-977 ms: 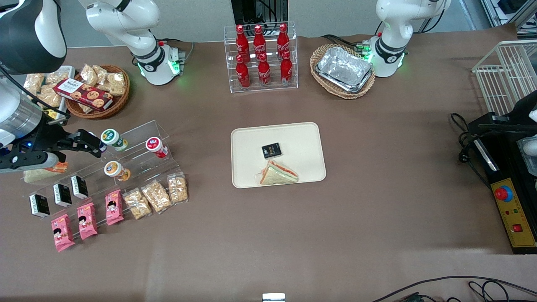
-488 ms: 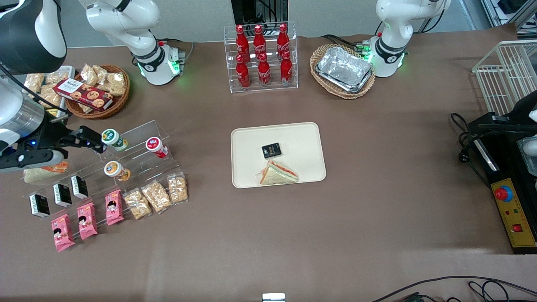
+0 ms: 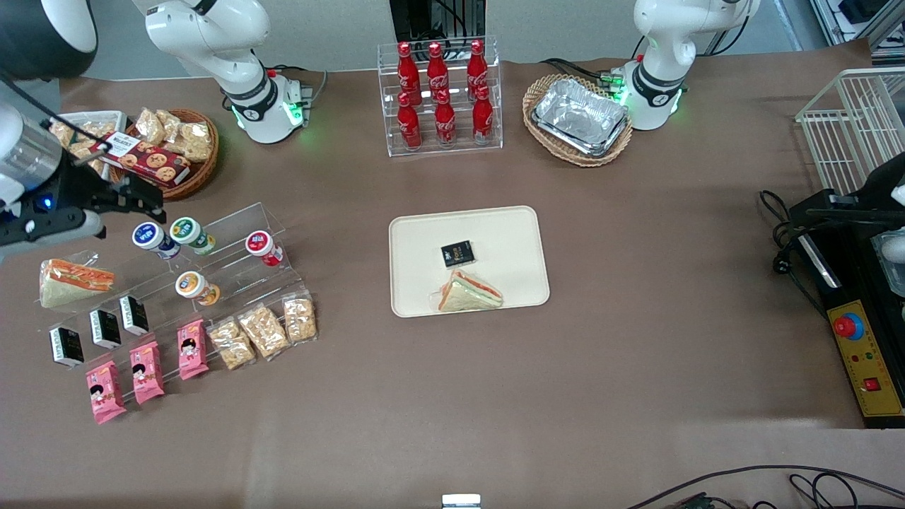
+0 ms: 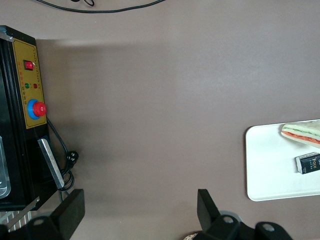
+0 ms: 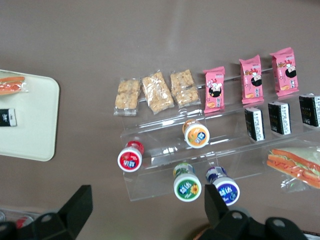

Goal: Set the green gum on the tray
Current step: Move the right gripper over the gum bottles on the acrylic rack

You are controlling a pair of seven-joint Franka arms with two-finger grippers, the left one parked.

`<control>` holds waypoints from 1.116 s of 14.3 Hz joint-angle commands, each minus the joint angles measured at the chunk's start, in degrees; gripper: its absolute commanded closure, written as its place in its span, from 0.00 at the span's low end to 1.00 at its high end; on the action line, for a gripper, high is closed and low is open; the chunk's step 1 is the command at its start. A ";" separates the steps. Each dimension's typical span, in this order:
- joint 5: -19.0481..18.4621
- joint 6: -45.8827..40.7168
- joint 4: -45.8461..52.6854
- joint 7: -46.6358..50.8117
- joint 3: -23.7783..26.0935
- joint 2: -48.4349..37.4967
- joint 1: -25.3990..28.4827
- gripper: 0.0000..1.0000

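Observation:
The green gum (image 3: pixel 185 231) lies on the top step of a clear acrylic rack (image 3: pixel 233 265), its green-and-white lid facing the front camera, beside a blue-lidded bottle (image 3: pixel 147 235). It also shows in the right wrist view (image 5: pixel 187 186). My right gripper (image 3: pixel 141 201) hangs above the rack's top edge, a little farther from the front camera than the gum, and touches nothing. In the right wrist view the gripper (image 5: pixel 147 205) is open wide and empty. The cream tray (image 3: pixel 424 240) lies mid-table, also seen in the right wrist view (image 5: pixel 25 135).
A sandwich (image 3: pixel 470 291) and a small black packet (image 3: pixel 457 253) lie on the tray. The rack also holds red-lidded (image 3: pixel 260 244) and orange-lidded (image 3: pixel 189 284) bottles, black packets, pink packs and cracker bags. A wrapped sandwich (image 3: pixel 74 281) lies on its top step. A snack basket (image 3: pixel 166 148) stands nearby.
My gripper has drawn back from the gum bottles, away from the front camera and upward. The blue-lidded bottle and the wrapped sandwich are now uncovered. The gum has not moved.

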 commanded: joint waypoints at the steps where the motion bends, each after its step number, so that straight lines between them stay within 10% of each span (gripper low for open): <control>1: -0.48 0.38 -6.90 -2.34 -0.35 -5.96 -0.24 0.00; 16: -1.44 19.00 -33.09 -6.03 -6.95 -14.32 1.52 0.00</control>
